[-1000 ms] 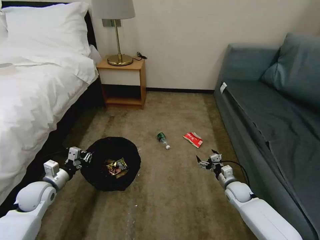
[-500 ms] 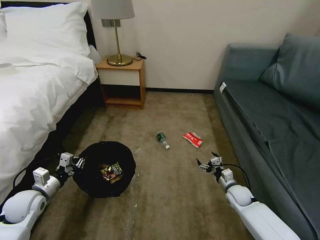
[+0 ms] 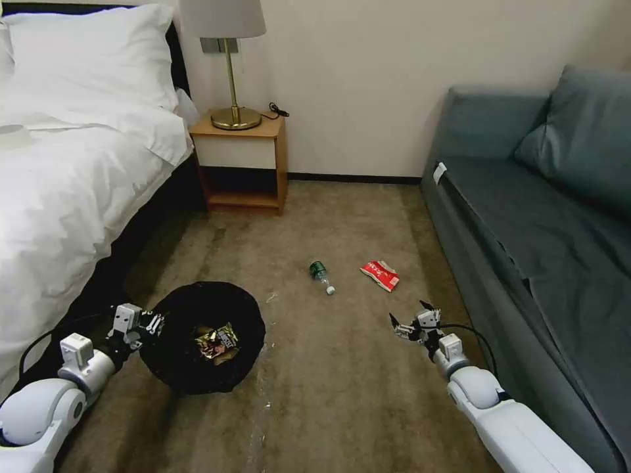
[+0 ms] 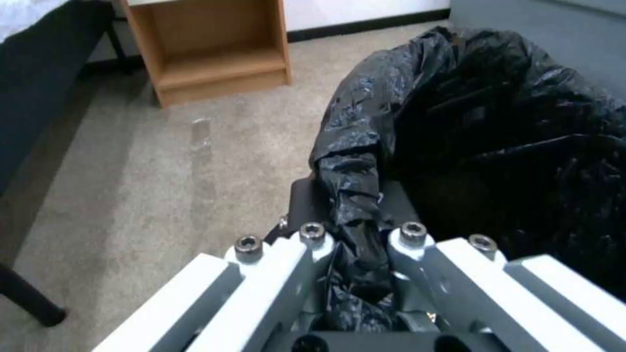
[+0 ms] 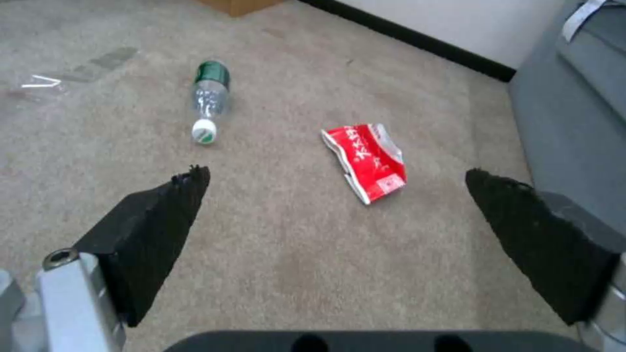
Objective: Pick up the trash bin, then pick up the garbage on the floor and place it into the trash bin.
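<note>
A: Room: bedroom with brown carpet floor. White bed at upper left of the head frame, wooden nightstand with a brass lamp at top centre, grey-blue sofa down the right side.

B: Item one, the trash bin?

A: Lower left of the head frame, lined with a black bag. A shiny gold-brown wrapper lies inside. The left pincer is pressed together on the bag-covered rim; the left wrist view shows crinkled plastic pinched between its fingers.

B: Litter on the floor?

A: Two pieces, both centre frame. A small clear bottle with green label and white cap, on its side. A red-and-white packet just to its right, lying flat.

B: The right pincer?

A: Lower right of centre, spread wide, holding nothing, hovering above the carpet short of the packet. In the right wrist view the packet sits between the two dark pads, farther on.

B: Handling note for this step?

A: Likely a reach for the packet. It is thin and flat, so the pads should come down low, straddle its crumpled edge and close there, not on the flat face. The bin is best held level and near, its opening clear for the drop.
</note>
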Motion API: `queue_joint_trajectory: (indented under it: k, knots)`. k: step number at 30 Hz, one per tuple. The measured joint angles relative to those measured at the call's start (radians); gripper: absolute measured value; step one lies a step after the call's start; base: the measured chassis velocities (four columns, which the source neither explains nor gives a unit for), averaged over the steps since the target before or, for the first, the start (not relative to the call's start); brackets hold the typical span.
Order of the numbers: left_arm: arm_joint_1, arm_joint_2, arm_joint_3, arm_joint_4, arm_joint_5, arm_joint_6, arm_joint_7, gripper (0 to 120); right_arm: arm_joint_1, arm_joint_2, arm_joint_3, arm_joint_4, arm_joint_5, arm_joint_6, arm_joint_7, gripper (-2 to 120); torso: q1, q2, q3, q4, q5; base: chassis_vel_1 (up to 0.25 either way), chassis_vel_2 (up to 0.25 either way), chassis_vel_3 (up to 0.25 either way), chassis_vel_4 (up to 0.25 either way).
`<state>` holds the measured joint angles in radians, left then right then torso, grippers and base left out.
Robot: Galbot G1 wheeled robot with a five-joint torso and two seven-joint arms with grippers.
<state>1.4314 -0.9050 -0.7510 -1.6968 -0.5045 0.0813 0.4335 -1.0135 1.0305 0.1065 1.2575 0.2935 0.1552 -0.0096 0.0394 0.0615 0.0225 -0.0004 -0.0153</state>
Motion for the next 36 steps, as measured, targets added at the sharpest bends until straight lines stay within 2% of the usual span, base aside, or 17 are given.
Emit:
queue_joint_trajectory:
  k: [27, 36]
  knots:
    - [-0.004, 0.033, -0.022, 0.006, -0.006, -0.002, 0.007, 4, -0.006, 0.001, -0.004, -0.008, -0.016, 0.006, 0.006, 100, 0.000, 0.000, 0.000, 0.0001, 0.0000, 0.000, 0.000, 0.000, 0.000]
    - [-0.006, 0.034, -0.029, 0.013, -0.009, -0.001, 0.008, 4, 0.004, 0.010, -0.014, -0.027, -0.021, 0.012, 0.006, 100, 0.000, 0.000, 0.000, 0.0001, 0.0000, -0.092, 0.082, 0.092, -0.084]
